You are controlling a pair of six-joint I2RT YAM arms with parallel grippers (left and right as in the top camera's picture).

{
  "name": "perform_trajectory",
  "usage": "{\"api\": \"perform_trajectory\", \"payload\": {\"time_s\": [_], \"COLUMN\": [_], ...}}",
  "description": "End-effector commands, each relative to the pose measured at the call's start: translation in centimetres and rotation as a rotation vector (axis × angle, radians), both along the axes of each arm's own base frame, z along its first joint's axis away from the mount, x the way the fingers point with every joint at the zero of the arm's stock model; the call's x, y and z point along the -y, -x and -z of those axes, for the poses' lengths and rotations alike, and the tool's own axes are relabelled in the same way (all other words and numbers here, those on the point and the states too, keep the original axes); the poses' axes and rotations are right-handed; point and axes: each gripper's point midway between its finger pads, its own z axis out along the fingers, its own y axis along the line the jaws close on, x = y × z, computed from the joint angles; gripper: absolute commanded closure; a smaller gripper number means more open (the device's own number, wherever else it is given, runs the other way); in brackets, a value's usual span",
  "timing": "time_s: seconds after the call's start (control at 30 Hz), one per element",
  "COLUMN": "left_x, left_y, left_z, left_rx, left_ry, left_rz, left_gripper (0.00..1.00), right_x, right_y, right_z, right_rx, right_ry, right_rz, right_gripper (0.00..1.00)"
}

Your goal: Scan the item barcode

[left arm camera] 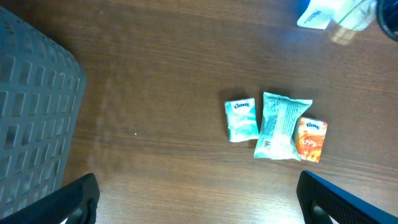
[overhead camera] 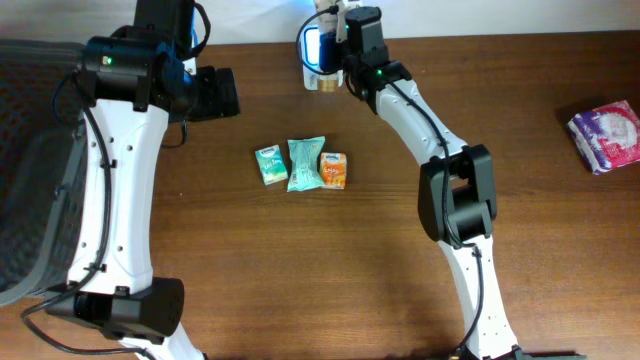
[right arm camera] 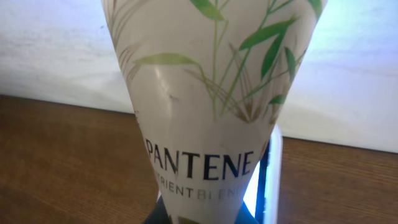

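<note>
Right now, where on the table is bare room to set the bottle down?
Bare wood lies between the right arm and the purple pack, and between the basket and the tissue pack. Crowded at the far edge, around the scanner and Pantene bottle.

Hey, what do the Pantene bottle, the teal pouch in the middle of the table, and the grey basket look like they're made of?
The Pantene bottle is likely glossy plastic: a smooth white surface with printed leaves and soft highlights. The teal pouch is probably thin plastic film: crinkled, with sealed ends. The grey basket looks like moulded matte plastic, with a grid of rectangular openings.
</note>
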Motion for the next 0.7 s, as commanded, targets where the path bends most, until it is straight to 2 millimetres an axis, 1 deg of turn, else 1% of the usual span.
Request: {"api": "perform_trajectory", "payload": {"time_s": [0.0,0.07,0.1,0.13,0.17,0.23,0.27,0.3,0.33,0.37,0.43,0.47,0.5,0.53,0.57,0.63,0.67], "left_x": [-0.3,-0.3,-0.3,-0.3,-0.3,-0.3,-0.3,-0.3,-0.3,-0.3,-0.3,-0.3,-0.3,-0.3,-0.3,-0.3,-0.3], "left_y": [0.0,0.0,0.0,0.0,0.0,0.0,0.0,0.0,0.0,0.0,0.0,0.0,0.0,0.0,0.0,0.0,0.0], "left_z": [-0.5,-0.5,-0.5,-0.5,-0.5,-0.5,-0.5,-0.5,-0.5,-0.5,-0.5,-0.5,-0.5,-0.5,-0.5,-0.5,-0.5], "left_rx": [0.016,0.016,0.016,0.016,0.016,0.016,0.016,0.016,0.016,0.016,0.016,0.016,0.016,0.016,0.016,0.016,0.016], "left_ry": [-0.003,-0.002,-0.002,-0.002,-0.003,-0.002,-0.002,-0.002,-0.002,-0.002,-0.002,-0.003,-0.002,-0.002,-0.002,-0.003,-0.003], "left_rz": [-0.009,-0.009,-0.009,-0.009,-0.009,-0.009,-0.009,-0.009,-0.009,-0.009,-0.009,-0.009,-0.009,-0.009,-0.009,-0.009,-0.009], "left_gripper": [0.01,0.01,0.01,0.01,0.01,0.01,0.01,0.01,0.00,0.01,0.01,0.01,0.01,0.01,0.01,0.01,0.01], "right_x": [4.5,8.9,11.4,15.0,18.6,26.1,31.2,34.5,37.2,41.3,46.5,49.6,51.6,52.8,54.6,56.5,57.4], "right_y": [-0.3,0.3,0.7,1.4,2.2,4.4,6.7,8.4,10.0,12.8,16.8,19.5,21.4,22.7,24.5,26.5,27.6], "right_z": [-13.1,-16.6,-17.7,-18.2,-17.9,-16.0,-14.0,-12.6,-11.4,-9.6,-8.1,-7.4,-7.0,-6.7,-6.0,-4.6,-3.2], "right_rx": [0.194,0.210,0.197,0.158,0.106,-0.026,-0.136,-0.216,-0.287,-0.394,-0.501,-0.552,-0.581,-0.600,-0.628,-0.668,-0.696], "right_ry": [-0.065,-0.062,-0.055,-0.035,-0.002,0.088,0.152,0.184,0.197,0.151,0.034,-0.036,-0.089,-0.117,-0.143,-0.156,-0.163], "right_rz": [0.067,0.127,0.162,0.228,0.312,0.505,0.630,0.699,0.749,0.859,1.048,1.166,1.249,1.298,1.351,1.400,1.425], "right_gripper": [0.96,0.96,0.96,0.96,0.96,0.96,0.96,0.96,0.96,0.96,0.96,0.96,0.96,0.96,0.96,0.96,0.96]}}
